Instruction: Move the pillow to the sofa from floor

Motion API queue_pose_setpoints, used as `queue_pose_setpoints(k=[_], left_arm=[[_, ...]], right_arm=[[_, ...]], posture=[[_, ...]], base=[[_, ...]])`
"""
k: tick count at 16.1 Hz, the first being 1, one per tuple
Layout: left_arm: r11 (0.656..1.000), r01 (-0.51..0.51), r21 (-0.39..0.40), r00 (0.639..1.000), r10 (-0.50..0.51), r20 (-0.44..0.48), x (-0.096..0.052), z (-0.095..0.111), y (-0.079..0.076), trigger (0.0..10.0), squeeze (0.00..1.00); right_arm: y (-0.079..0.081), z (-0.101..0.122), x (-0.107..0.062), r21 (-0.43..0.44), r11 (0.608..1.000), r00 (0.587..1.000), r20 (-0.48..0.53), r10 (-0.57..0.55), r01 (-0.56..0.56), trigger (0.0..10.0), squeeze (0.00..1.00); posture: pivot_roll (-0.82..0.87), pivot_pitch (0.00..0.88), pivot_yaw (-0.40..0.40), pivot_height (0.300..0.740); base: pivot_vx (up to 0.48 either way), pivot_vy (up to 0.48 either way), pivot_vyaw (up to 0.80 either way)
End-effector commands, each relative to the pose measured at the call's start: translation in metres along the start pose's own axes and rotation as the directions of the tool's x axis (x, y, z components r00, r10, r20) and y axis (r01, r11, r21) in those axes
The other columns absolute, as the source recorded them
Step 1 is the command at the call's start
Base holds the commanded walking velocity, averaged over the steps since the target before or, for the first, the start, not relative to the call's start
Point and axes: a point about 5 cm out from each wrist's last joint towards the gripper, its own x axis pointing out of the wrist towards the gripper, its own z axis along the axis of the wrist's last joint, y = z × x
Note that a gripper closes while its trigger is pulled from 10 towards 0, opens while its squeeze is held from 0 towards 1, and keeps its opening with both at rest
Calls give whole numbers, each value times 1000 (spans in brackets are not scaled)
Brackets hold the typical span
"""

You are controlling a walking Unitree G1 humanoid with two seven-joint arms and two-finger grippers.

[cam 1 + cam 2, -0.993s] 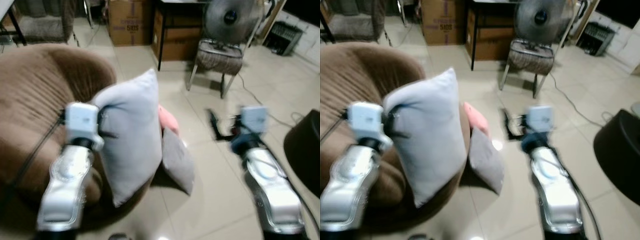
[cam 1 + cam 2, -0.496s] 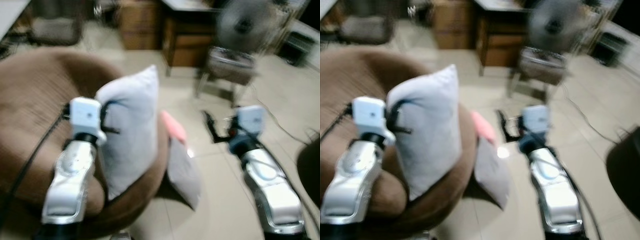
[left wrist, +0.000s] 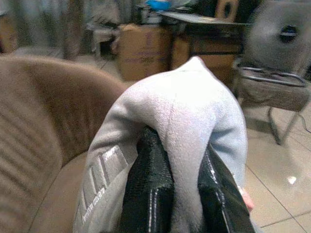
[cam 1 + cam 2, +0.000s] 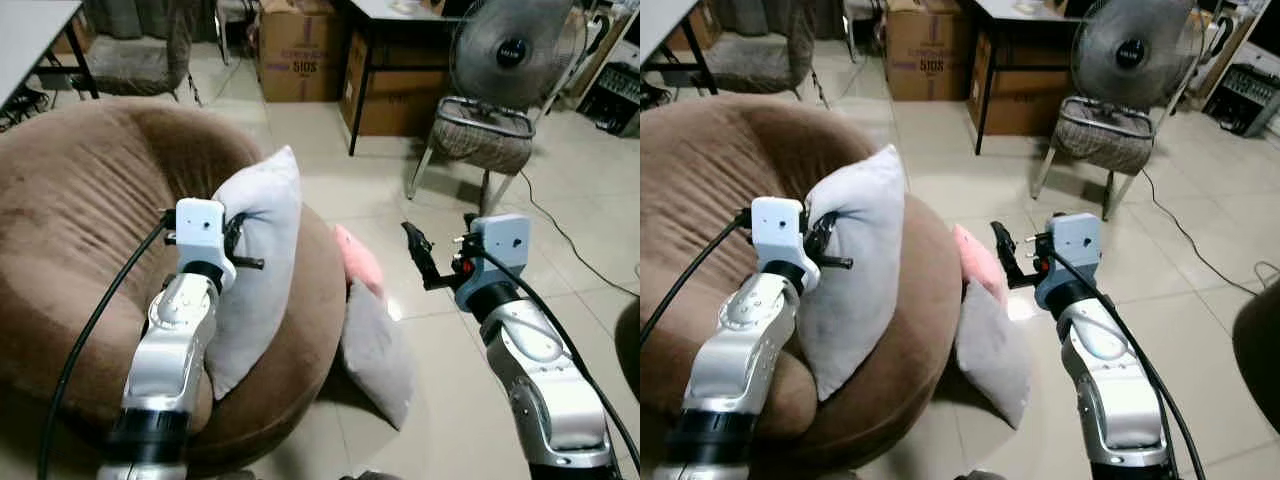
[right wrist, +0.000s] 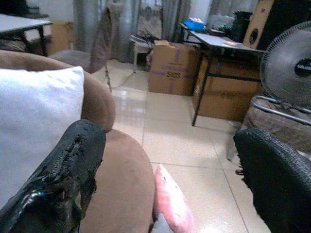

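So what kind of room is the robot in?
Probably a living room in a home: a big brown sofa with a white pillow, a standing fan, and cardboard boxes on the tiled floor.

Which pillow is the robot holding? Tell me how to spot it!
Find the big round brown sofa. At its front edge stands a pale grey pillow, pinched by the left gripper. Unlike the pink pillow and the darker grey pillow on the floor, it rests on the sofa.

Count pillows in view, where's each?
3. A light grey pillow pinched in the left claw over the brown sofa; a pink pillow and a darker grey pillow on the floor against the sofa's edge. Others may be hidden behind it.
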Motion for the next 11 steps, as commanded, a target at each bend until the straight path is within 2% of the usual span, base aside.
queue_pose_setpoints(k=[1,3,4,6,7,8,9,10,11], left_arm=[[1000,6,-22,998,-5,55,10,12,-5,10000,0],[999,11,-50,1000,-10,27,38,16,-23,10000,0],[999,-1,-45,1000,1,5,56,20,-35,10000,0],[998,-29,-54,1000,29,-1,68,27,-42,10000,0],[993,-63,-97,998,63,0,76,34,-44,10000,0],[974,-143,-178,989,145,1,83,44,-39,10000,0],[928,-258,-270,965,263,-16,86,50,-26,10000,0],[895,-321,-309,944,327,-33,87,50,-17,10000,0],[852,-409,-326,909,413,-58,85,44,-3,10000,0]], right_arm=[[-5,6,-1,3,1000,1000,24,18,-18,10000,0],[-8,2,-4,30,991,992,-22,128,-127,10000,0],[-10,0,-7,-18,974,972,-58,227,-228,10000,0],[-12,1,-11,-33,955,953,-81,291,-295,10000,0],[-14,2,-13,-46,940,938,-100,331,-337,10000,0],[-15,2,-17,-55,922,919,-126,373,-382,10000,0],[-18,2,-20,-63,912,908,-143,394,-406,10000,0],[-19,2,-20,-68,909,905,-148,399,-411,10000,0],[-20,2,-20,-69,907,903,-150,403,-416,10000,0]], posture=[[56,0,-59,740],[56,0,-59,740],[43,0,-53,740],[30,0,-54,740],[17,0,-51,740],[17,0,-51,740],[8,0,-46,740],[8,0,-46,740],[8,0,-46,740]], base=[[0,0,0],[0,0,0],[0,0,0],[0,0,0],[0,0,0],[0,0,0],[0,0,0],[0,0,0],[0,0,0]])
